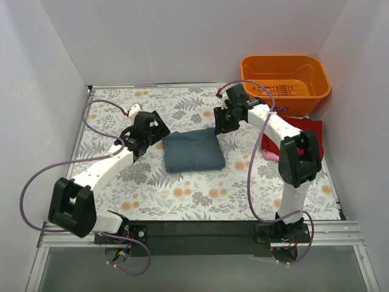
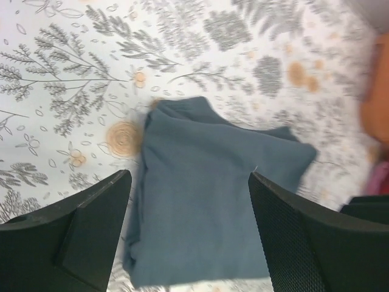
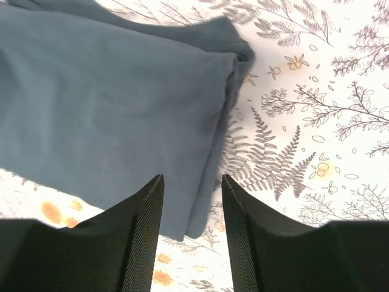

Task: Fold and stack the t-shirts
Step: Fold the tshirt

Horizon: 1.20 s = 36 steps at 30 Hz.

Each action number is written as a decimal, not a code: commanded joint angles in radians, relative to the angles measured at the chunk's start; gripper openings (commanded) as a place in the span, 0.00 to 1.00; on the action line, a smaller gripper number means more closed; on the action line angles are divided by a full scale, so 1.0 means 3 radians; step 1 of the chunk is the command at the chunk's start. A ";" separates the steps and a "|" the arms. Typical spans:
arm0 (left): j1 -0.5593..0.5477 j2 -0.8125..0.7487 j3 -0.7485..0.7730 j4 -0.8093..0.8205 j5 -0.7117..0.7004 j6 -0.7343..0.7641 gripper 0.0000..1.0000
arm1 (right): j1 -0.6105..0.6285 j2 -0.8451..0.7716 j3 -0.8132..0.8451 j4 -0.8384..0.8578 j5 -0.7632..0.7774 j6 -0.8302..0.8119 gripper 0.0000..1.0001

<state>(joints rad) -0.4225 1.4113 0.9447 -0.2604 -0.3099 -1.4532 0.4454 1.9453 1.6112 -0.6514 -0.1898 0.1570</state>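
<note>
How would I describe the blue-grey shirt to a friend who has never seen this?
Start at the flower-patterned table and look to its middle. There lies the slate blue-grey t-shirt, folded into a neat rectangle. Unlike the dark red t-shirt and pink t-shirt at the right by the orange basket, it lies alone.

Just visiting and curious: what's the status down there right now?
Open, empty: left gripper, right gripper. Folded blue-grey t-shirt flat between them. At right: dark red t-shirt, pink t-shirt, partly behind right arm. Nothing in the way.
</note>
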 commanded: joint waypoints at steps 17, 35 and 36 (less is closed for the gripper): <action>-0.0356 0.0015 -0.0449 -0.0114 0.0389 -0.0305 0.33 | 0.0050 0.0326 0.0074 0.0964 -0.0825 0.0060 0.40; -0.0335 -0.0244 -0.0388 -0.0211 0.0353 -0.0290 0.62 | -0.0293 -0.0224 -0.0824 0.1996 -0.1473 0.0897 0.41; -0.0340 -0.0306 -0.0363 -0.0246 0.0389 -0.0320 0.64 | -0.0273 -0.0317 -0.0982 0.2215 -0.1631 0.0959 0.41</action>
<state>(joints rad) -0.5228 1.4334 0.7753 -0.3119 -0.2138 -1.5475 0.3397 1.9869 1.3949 -0.1429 -0.5304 0.3828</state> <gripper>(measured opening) 0.619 0.413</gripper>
